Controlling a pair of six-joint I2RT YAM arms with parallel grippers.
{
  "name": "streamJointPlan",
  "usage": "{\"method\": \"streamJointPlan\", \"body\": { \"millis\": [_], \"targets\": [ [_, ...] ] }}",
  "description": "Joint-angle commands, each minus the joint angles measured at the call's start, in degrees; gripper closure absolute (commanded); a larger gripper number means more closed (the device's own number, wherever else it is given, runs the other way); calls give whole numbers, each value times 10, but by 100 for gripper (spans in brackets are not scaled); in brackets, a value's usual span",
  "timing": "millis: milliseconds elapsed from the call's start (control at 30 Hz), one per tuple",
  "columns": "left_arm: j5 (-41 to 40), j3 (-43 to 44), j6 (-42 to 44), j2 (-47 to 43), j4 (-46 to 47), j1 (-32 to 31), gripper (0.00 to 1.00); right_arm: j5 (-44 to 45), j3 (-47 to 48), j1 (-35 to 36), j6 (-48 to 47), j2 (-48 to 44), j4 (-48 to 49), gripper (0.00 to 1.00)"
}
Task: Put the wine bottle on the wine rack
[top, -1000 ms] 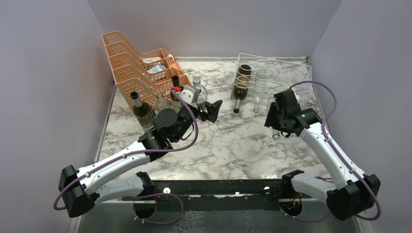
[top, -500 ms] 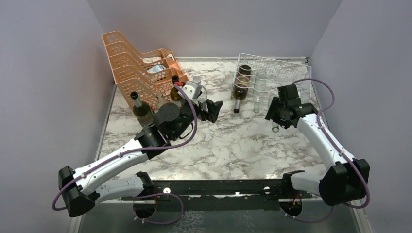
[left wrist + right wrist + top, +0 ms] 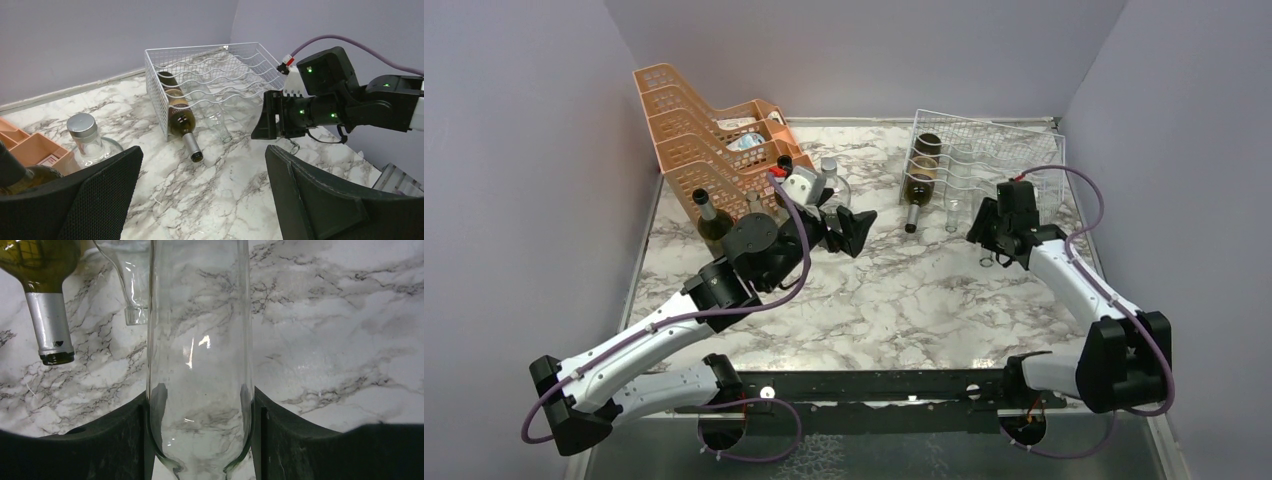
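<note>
At the right of the counter point(image 3: 904, 300), just in front of the wine rack, the right tool point(image 3: 200, 410) is seen clamped on the wine bottle point(image 3: 200, 340), a clear glass one. A finger is pressed against each flank of its body, just above the shoulder. The bottle is held lengthwise, with the neck turned back toward the arm bases and the body pointed away toward the wine rack point(image 3: 984, 150).

The step in hand is judged to be the feeding of this bottle, base first, into a free cradle. It would be done well if the bottle's axis were lined up with the wire groove and the bottle then slid in low and straight. The tool should be opened only once the body is carried by the wires. Smooth glass is likely to slip, so the clamp should not be eased early.

The neck of a second clear bottle point(image 3: 132, 290) and, left of it, the foil-capped neck of an olive bottle point(image 3: 50, 330) stick out of the rack. Both lie left of the held bottle's line, so a cradle to their right is called for, and a knock against the nearer neck is to be avoided. Whether the base has reached the rack's wires cannot be told.

Further left over the middle of the counter, the left tool point(image 3: 851, 228) is held with its jaws wide apart and nothing between them, well apart from the bottle. At the far left, orange trays point(image 3: 704, 130) are stacked.
</note>
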Motion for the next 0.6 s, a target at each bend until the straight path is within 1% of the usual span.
{"method": "streamJointPlan", "body": {
  "millis": [0,100,267,567],
  "targets": [
    [15,-15,-8,-18,4,-1,1,16,-5,-6,-32,15,188,99],
    [16,-16,-3,-20,2,-1,1,36,-21,-7,-42,29,245,99],
    [16,-17,1,-21,-3,-1,1,57,-23,-13,-51,47,302,99],
    [12,-23,-1,-22,-5,-1,1,54,-25,-32,-65,84,366,99]
  ]
}}
